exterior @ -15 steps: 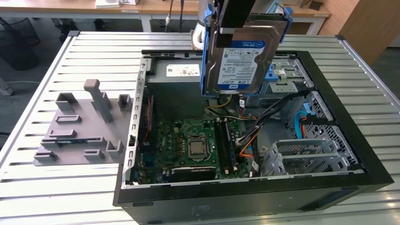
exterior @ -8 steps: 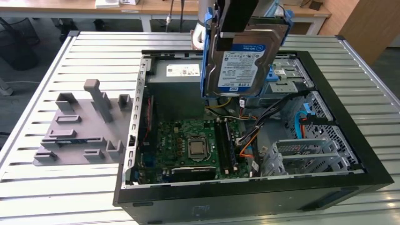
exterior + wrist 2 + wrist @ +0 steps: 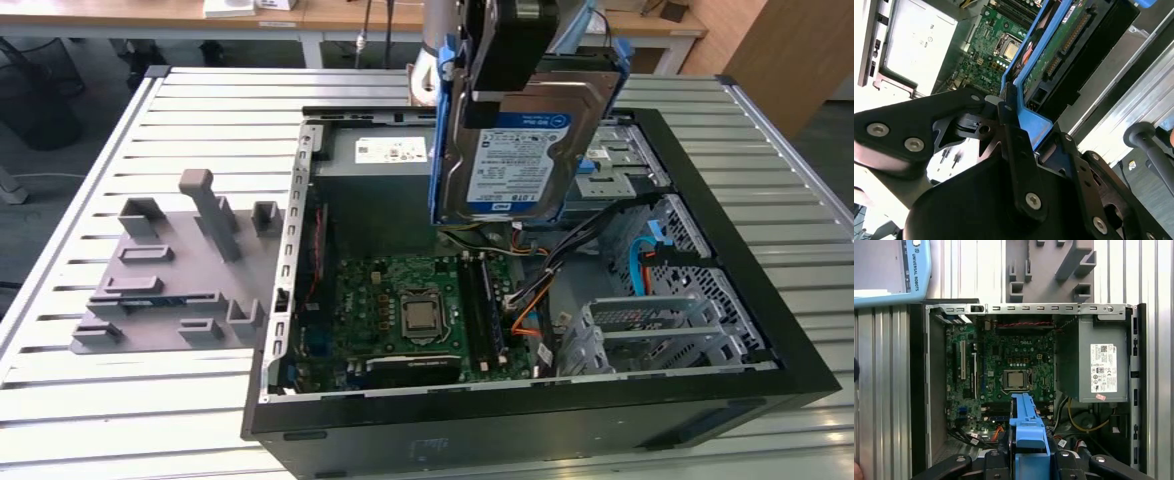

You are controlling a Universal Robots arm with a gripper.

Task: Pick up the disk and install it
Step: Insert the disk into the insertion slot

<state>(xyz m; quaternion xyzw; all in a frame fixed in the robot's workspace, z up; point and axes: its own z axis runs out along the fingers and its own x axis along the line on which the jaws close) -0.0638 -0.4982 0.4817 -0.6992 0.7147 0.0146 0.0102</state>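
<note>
My gripper (image 3: 514, 80) hangs over the open case (image 3: 754, 260), its fingers (image 3: 1013, 131) clenched on the blue rail (image 3: 1030, 126) of the disk (image 3: 527, 150). The disk is held upright above the case's middle, label toward the exterior camera. Below it lies the motherboard (image 3: 414, 300). The power supply (image 3: 380, 165) sits at the far wall, and loose cables (image 3: 567, 250) crowd the space just under the disk's lower edge. A drive cage (image 3: 667, 330) stands at the exterior view's right. A grey fixture (image 3: 167, 280) rests on the table (image 3: 187, 100) beside the case.

Jaws clamped on disk (image 3: 1061, 47), seemingly above motherboard (image 3: 999, 30)
</note>
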